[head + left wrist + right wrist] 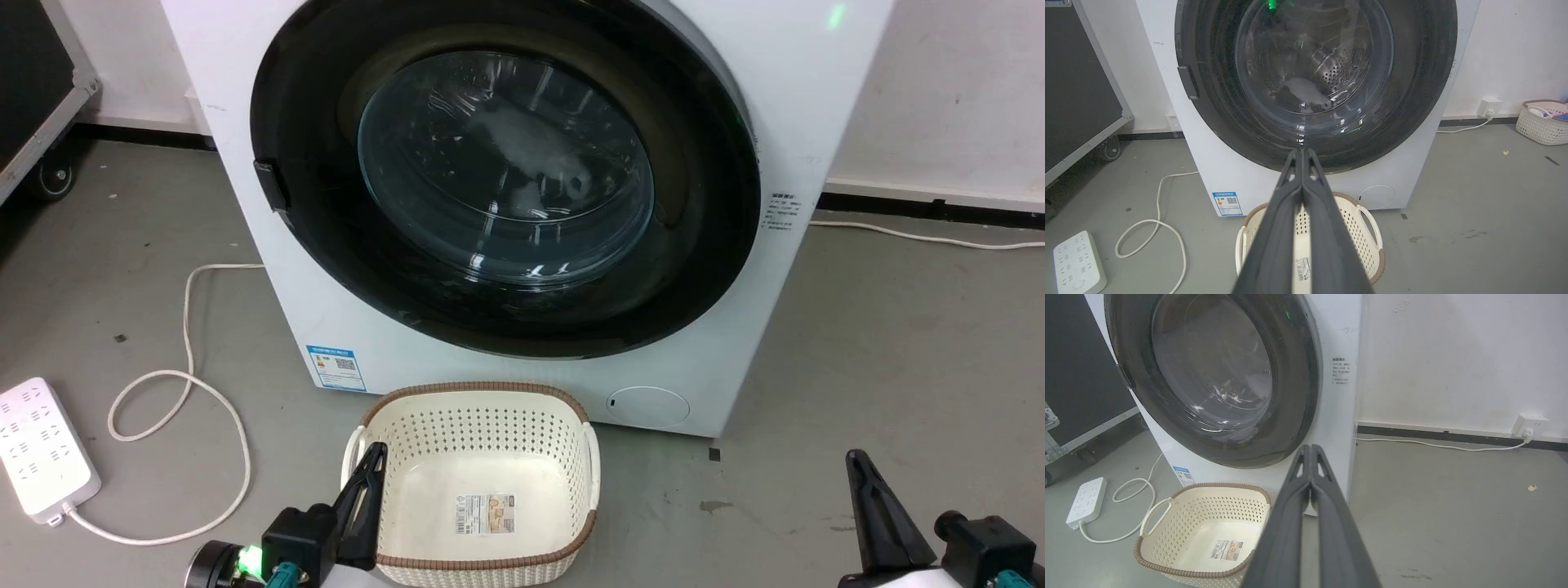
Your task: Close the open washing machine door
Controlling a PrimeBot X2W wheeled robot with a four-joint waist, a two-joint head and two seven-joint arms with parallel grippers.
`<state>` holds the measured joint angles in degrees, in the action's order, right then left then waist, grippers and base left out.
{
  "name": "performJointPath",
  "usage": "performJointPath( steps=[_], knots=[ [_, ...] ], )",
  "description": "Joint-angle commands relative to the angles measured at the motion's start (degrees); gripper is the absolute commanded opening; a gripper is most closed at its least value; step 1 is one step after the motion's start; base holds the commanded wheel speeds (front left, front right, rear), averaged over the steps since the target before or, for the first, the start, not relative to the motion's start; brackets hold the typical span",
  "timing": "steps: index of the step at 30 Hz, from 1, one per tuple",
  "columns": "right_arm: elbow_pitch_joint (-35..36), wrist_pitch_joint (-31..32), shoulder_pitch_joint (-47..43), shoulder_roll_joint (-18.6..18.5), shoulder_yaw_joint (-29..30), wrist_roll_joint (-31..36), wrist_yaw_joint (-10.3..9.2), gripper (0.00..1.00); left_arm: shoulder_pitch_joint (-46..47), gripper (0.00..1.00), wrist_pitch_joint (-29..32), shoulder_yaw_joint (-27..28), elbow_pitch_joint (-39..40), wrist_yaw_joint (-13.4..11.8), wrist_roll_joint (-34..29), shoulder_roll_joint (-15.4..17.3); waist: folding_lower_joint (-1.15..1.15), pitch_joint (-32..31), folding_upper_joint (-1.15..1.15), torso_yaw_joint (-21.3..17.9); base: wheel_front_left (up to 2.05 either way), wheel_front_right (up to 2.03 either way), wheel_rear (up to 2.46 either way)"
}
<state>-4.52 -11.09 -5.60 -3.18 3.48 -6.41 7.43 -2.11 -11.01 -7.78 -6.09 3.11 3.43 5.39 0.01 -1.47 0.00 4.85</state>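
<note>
The washing machine (816,82) is a big white box straight ahead. Its door (506,163), with a black glossy rim and bulging glass centre, lies flat against the machine's front, and no gap shows around it. The steel drum shows through the glass of the door (1314,73). My left gripper (371,465) is shut and empty, low by the basket's left rim, well short of the door. In its wrist view the left gripper (1301,152) points at the rim's bottom. My right gripper (857,461) is shut and empty at the lower right; in its wrist view the right gripper (1310,448) points at the machine's right corner (1337,335).
A cream perforated basket (482,482) stands on the floor right before the machine. A white power strip (41,449) and its looping cable (188,392) lie to the left, with a black wheeled case (33,82) behind. Another basket (1543,120) sits by the right wall.
</note>
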Motion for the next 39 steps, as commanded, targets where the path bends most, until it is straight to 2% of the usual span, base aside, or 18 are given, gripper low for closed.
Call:
performJointPath(
  steps=[1, 39],
  knots=[
    [0.47, 0.38, 0.86, 0.08, -0.12, 0.5, 0.02, 0.0, 0.57, 0.0, 0.34, 0.39, 0.39, -0.42, -0.41, -0.16, -0.01, 0.02, 0.0, -0.06, 0.0, 0.0, 0.0],
    [2.51, 5.79, 3.25, 0.19, -1.82, 3.48, 0.04, 0.0, 1.35, 0.0, 5.73, 4.12, 3.27, -1.78, -1.94, -1.35, -0.01, 0.75, 0.0, -2.48, 0.0, 0.0, 0.0]
  ],
)
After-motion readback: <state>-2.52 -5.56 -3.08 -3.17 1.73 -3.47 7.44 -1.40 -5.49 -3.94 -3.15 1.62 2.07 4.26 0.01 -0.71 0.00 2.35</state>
